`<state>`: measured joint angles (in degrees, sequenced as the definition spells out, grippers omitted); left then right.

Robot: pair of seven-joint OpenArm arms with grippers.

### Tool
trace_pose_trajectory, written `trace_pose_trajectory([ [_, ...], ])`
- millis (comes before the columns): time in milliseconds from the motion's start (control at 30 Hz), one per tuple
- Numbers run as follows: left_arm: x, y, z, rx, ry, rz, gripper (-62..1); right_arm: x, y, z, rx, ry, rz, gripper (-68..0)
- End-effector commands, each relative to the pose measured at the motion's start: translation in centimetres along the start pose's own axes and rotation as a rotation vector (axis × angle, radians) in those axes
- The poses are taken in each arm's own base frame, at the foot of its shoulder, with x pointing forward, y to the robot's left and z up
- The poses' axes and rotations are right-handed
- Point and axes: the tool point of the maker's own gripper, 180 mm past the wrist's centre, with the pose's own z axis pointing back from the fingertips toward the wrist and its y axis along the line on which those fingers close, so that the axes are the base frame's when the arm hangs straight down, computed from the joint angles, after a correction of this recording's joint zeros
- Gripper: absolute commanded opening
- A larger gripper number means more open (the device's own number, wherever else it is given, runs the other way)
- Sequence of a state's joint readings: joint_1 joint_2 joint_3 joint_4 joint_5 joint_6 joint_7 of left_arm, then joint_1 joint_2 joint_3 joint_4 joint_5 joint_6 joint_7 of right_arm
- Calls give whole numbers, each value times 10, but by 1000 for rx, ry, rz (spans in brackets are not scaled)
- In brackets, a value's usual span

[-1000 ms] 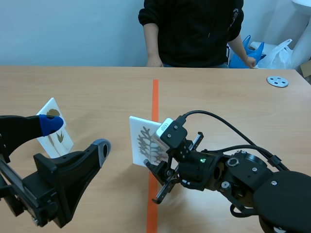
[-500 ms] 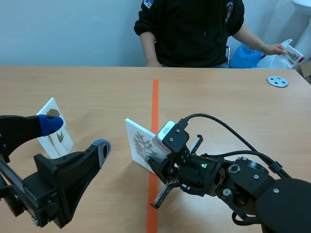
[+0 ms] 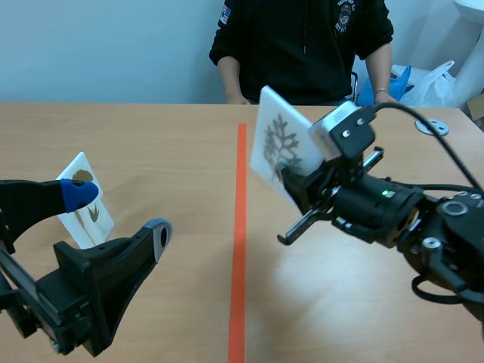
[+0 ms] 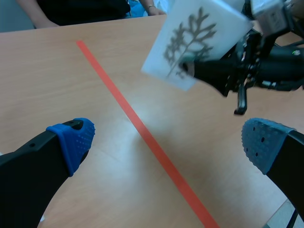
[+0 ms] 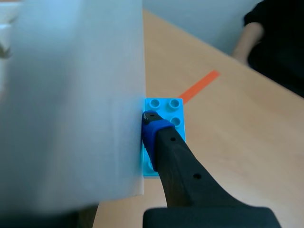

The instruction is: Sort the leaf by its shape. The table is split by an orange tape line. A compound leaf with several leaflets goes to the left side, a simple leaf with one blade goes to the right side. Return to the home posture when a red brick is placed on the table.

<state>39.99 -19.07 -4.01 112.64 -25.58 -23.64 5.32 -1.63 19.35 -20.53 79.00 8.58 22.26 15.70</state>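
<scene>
I note the right gripper [image 3: 291,181] has raised the leaf card [image 3: 278,144] off the table [image 3: 151,136]. Its fingers are clamped on the card, airborne just right of the orange tape line [image 3: 239,227]. The left gripper [image 4: 166,140] has its fingers apart. Placement pending.

The scene view sits at the near end of the orange tape line [image 3: 240,227], above the table [image 3: 136,136]. It looks along the line to the person [image 3: 302,38] at its far end. The left wrist view is low, left of the line, looking across it at the leaf card [image 4: 190,45]. The right wrist view is right up against that card, the line far behind. All three show both.
</scene>
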Motion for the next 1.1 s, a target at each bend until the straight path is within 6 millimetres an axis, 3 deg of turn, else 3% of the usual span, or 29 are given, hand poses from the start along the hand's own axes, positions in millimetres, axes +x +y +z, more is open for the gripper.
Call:
trace_pose_trajectory([
  [0, 7, -2, -1, -5, -35, 7, 14, 15, -14, 4, -30, -30, 14, -640],
  [233, 7, -2, -1, -5, -35, 7, 14, 33, -73, 37, -206, -38, -16, -640],
  [567, 8, -1, -1, -4, -38, 7, 14, 14, -160, 99, -535, 40, -156, -640],
  [733, 8, -1, -1, -4, -37, 7, 14, -16, -172, 105, -592, 88, -229, -640],
  [900, 8, -1, -1, -4, -37, 7, 14, -49, -196, 107, -660, 122, -318, -640],
  [1067, 8, -1, -1, -4, -37, 6, 14, -64, -219, 101, -713, 116, -378, -640],
])
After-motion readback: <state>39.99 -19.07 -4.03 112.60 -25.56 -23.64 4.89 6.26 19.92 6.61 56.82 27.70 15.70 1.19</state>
